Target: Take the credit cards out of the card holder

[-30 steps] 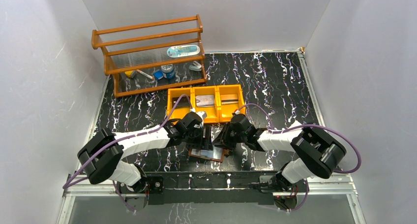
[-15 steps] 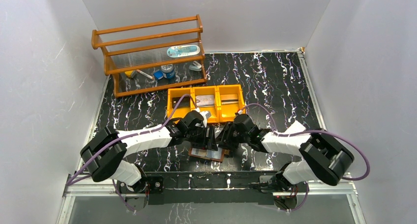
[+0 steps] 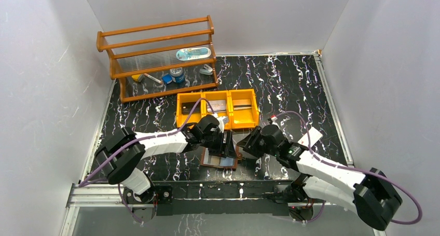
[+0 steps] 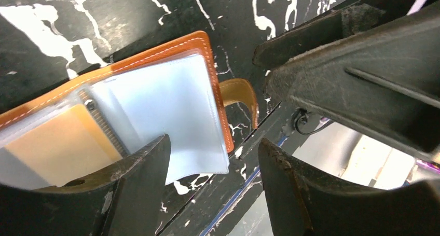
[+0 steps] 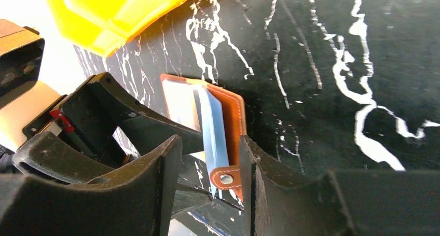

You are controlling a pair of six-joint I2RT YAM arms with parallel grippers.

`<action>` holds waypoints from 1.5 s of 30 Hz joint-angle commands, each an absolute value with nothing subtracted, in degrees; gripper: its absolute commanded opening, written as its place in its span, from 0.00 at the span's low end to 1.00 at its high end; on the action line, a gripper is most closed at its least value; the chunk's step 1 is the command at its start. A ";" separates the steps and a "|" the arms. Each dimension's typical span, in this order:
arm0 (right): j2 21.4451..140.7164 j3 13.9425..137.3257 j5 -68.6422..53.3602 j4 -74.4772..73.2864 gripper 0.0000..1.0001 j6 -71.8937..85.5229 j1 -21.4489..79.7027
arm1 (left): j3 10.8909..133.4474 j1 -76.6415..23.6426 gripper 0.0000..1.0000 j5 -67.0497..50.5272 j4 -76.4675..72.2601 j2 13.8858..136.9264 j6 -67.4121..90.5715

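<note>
The card holder [image 3: 220, 157] lies open on the bench [image 3: 290, 85], credit cards [image 4: 57, 142] still sleeved, with left gripper [image 4: 211, 147] and right gripper [image 5: 209, 143] both spread apart right by it, so next probably means pinning the leather and pinching a card edge.

black marble table [image 3: 290, 83], card holder [image 3: 217, 162], orange tray [image 3: 229, 109]

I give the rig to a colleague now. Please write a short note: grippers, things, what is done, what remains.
Left gripper: open, empty, over the open brown leather card holder.
Right gripper: open, empty, beside the holder's snap tab.
The holder lies on the black marbled table before the orange plastic tray.
Done: holder opened.
To do: an orange card sits in a pale sleeve; pull it out.
</note>
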State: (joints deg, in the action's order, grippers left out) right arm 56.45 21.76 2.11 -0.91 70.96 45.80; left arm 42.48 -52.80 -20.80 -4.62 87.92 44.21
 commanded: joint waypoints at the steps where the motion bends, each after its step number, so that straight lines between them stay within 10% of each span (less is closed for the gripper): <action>1: 49.77 17.17 8.99 -4.62 0.51 75.10 45.59 | 43.06 -53.43 0.61 -25.56 -10.14 89.25 46.36; 17: 51.13 23.34 4.91 -5.32 0.37 69.30 45.53 | 42.37 -54.13 0.54 -16.58 -3.40 84.33 44.41; 45: 76.77 42.41 -5.79 -6.09 0.43 58.57 50.86 | 39.21 -53.80 0.57 16.37 26.97 59.83 47.26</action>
State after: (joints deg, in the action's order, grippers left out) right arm 73.84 36.03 -9.50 -2.35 61.76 48.18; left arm 41.01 -53.84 10.61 21.19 62.70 44.99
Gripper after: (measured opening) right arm 0.409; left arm 0.571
